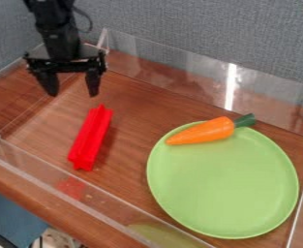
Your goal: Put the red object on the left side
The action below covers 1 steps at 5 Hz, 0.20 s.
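The red object (90, 137) is a long red block lying on the wooden table, left of the green plate. My gripper (66, 85) hangs above and behind its far end, at the back left, pointing down. Its two black fingers are spread wide with nothing between them. A clear gap separates the fingertips from the block.
A green plate (227, 184) fills the right front, and an orange carrot (205, 130) with a green top lies on its far rim. Clear acrylic walls (205, 76) ring the table (140, 102), with a low front rail along the near edge.
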{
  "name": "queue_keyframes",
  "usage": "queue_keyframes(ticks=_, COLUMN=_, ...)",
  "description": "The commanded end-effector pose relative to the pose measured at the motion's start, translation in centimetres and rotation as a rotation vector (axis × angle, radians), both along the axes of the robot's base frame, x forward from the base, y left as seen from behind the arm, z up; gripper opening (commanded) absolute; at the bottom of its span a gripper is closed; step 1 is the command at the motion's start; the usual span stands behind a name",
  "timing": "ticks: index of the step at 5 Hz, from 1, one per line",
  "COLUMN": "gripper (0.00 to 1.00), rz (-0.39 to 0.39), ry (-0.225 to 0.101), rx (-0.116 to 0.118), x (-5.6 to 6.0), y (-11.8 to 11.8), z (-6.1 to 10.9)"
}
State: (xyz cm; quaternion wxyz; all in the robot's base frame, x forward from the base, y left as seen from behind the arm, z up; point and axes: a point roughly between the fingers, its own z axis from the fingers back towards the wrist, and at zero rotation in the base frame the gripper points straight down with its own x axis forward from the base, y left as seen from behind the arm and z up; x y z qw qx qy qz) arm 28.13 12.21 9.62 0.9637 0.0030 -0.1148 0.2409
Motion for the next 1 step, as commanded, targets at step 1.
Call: queue_keyframes(ticks=1, gripper=1.0, rz=-0.049, ry=-0.049, rx=0.018, x=1.06, y=-1.98, z=2.37)
